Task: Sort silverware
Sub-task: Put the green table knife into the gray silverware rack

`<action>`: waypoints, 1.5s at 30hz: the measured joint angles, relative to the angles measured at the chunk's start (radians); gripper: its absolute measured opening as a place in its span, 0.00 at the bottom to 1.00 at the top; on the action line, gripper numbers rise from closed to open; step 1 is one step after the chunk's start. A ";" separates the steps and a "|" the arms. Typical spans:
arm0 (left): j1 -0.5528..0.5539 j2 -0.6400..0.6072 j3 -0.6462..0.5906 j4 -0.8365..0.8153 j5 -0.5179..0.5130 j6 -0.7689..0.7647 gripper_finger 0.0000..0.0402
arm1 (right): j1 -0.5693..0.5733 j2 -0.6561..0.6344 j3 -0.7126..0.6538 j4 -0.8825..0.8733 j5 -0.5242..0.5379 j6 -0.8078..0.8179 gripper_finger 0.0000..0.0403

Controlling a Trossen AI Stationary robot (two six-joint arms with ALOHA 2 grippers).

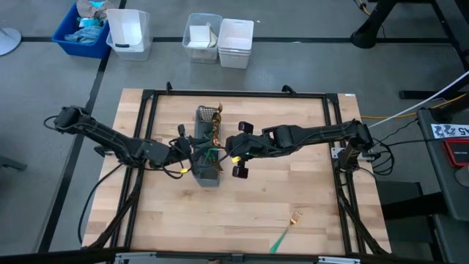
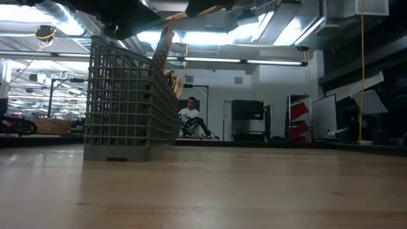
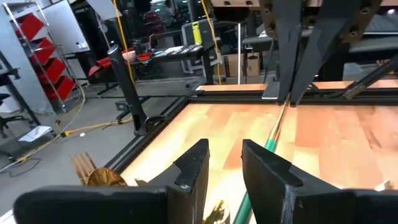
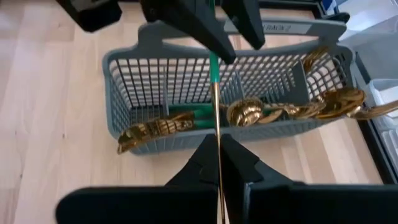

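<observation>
High view: overhead, straight down, whole table (image 1: 293, 183). Low view: tabletop level, close beside caddy (image 2: 127, 102), facing room. Wrist views: close over caddy (image 4: 186, 81), shared with high view.

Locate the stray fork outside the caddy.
In the high view, the fork lies alone on the table near its front edge, right of centre, well apart from the grey caddy and both grippers.
</observation>
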 joint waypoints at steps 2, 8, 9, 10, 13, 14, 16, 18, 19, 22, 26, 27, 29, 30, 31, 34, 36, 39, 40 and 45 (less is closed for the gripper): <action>0.000 0.000 0.000 0.000 0.018 0.000 0.22 | -0.001 0.000 0.000 0.005 0.000 -0.001 0.01; 0.000 -0.003 0.000 -0.002 0.042 0.007 0.22 | 0.000 0.001 0.007 -0.029 -0.003 -0.002 0.01; 0.000 -0.005 0.000 -0.004 0.043 0.008 0.22 | 0.000 0.001 0.014 -0.049 -0.003 -0.002 0.01; 0.000 -0.007 0.000 -0.007 0.042 0.009 0.22 | 0.000 0.001 0.022 -0.073 0.000 -0.002 0.01; 0.000 -0.021 0.000 -0.005 0.042 0.016 0.22 | -0.001 0.001 0.049 -0.105 0.000 0.000 0.01; 0.000 -0.027 0.000 -0.001 0.041 0.016 0.22 | -0.001 0.001 0.063 -0.118 0.000 0.000 0.01; 0.000 -0.040 0.000 0.005 0.042 0.015 0.22 | -0.001 0.001 0.092 -0.135 0.000 0.000 0.01; -0.004 -0.056 0.000 0.006 0.041 0.015 0.22 | -0.001 0.001 0.111 -0.152 0.000 -0.001 0.01; -0.005 -0.064 0.000 0.002 0.040 0.015 0.22 | -0.001 0.001 0.121 -0.167 0.000 -0.001 0.01; -0.005 -0.087 0.000 0.000 0.039 0.015 0.22 | -0.001 0.000 0.141 -0.180 0.000 -0.001 0.01; -0.005 -0.090 0.000 -0.004 0.037 0.007 0.22 | -0.001 0.000 0.148 -0.178 0.000 -0.001 0.01; -0.005 -0.089 0.000 -0.006 0.036 0.006 0.22 | -0.001 0.000 0.148 -0.172 0.000 -0.001 0.01; -0.005 -0.085 0.000 -0.008 0.034 0.004 0.22 | -0.001 0.000 0.148 -0.167 0.000 -0.009 0.01; -0.005 -0.083 0.000 -0.013 0.035 0.004 0.22 | -0.001 0.000 0.148 -0.160 0.000 -0.019 0.01; -0.005 -0.083 -0.001 -0.015 0.035 0.000 0.22 | -0.001 0.000 0.148 -0.155 0.000 -0.024 0.01; -0.005 -0.085 0.000 -0.020 0.034 -0.017 0.22 | -0.001 0.000 0.148 -0.138 0.000 -0.027 0.01; -0.005 -0.085 0.000 -0.024 0.035 -0.023 0.22 | -0.001 0.000 0.148 -0.133 0.000 -0.027 0.01; -0.005 -0.080 0.000 -0.023 0.051 -0.023 0.22 | -0.001 0.000 0.148 -0.135 -0.001 -0.027 0.01; -0.005 -0.080 0.000 -0.024 0.058 -0.023 0.22 | -0.001 0.000 0.148 -0.140 -0.001 -0.027 0.01; -0.005 -0.084 -0.002 -0.040 0.068 -0.005 0.22 | 0.000 0.000 0.149 -0.200 0.001 -0.016 0.01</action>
